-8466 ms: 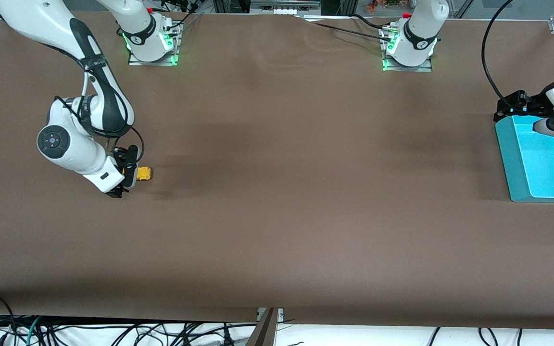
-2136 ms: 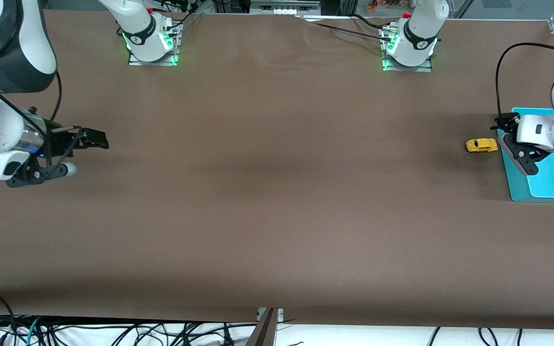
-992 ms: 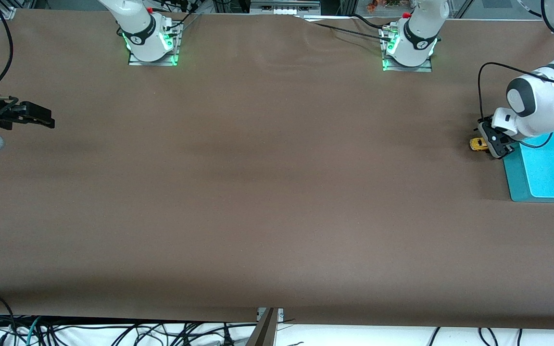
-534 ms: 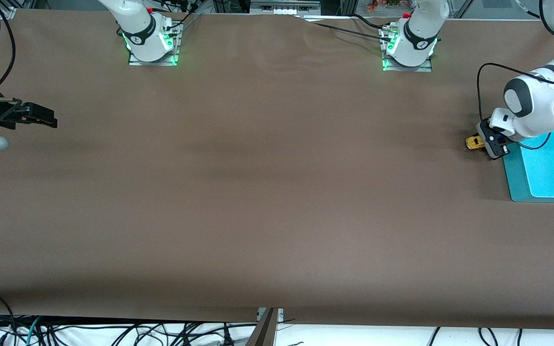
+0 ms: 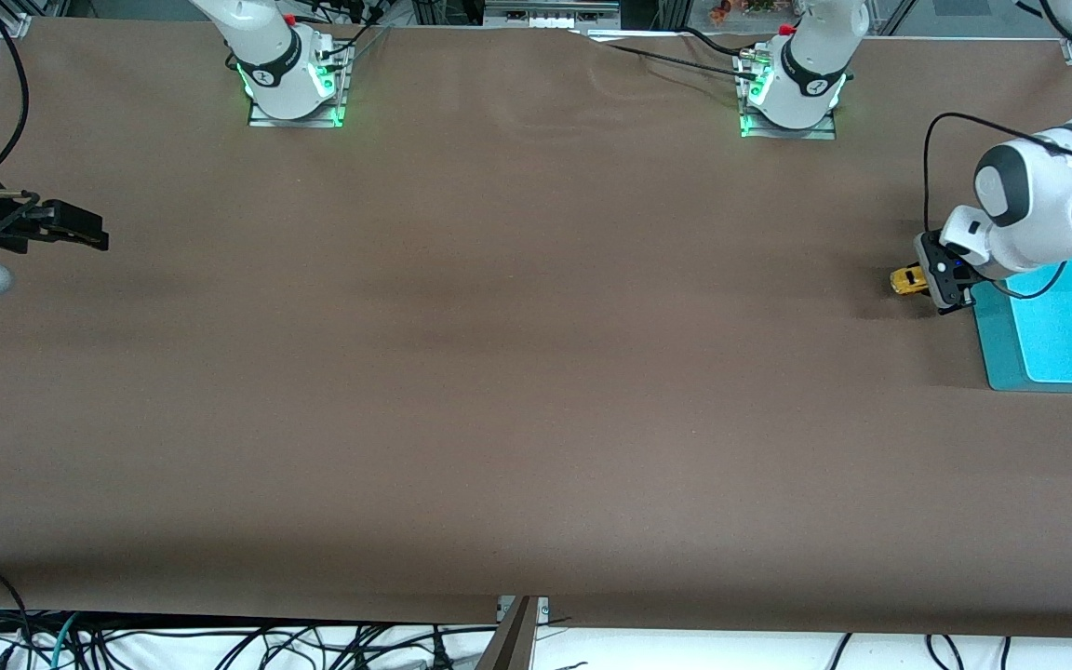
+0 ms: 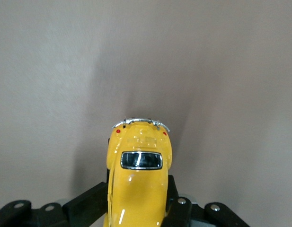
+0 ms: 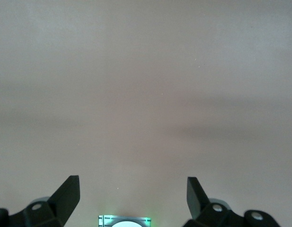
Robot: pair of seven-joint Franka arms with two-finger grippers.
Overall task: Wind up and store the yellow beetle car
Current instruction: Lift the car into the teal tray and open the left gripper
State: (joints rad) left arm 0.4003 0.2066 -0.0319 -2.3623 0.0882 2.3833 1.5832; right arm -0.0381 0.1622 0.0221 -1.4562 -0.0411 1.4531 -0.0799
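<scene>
Brown table [image 5: 536, 372] fills the scene. At the left arm's end, the left gripper [image 5: 929, 280] clamps its fingers [image 6: 86, 205] on the yellow car [image 6: 137, 182], just beside a teal tray [image 5: 1001, 358]. Over the right arm's end, the right gripper [image 7: 132, 193] waits, spread wide and empty.

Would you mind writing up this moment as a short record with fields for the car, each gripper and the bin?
car: yellow beetle car, clamped between the left gripper's fingers, beside the bin
left gripper: left gripper, shut on the car, at the left arm's end of the table
right gripper: right gripper, open, holding nothing, waiting at the right arm's end of the table
bin: turquoise bin, nothing seen inside
table: brown table
task state: car not yet stored in the bin
</scene>
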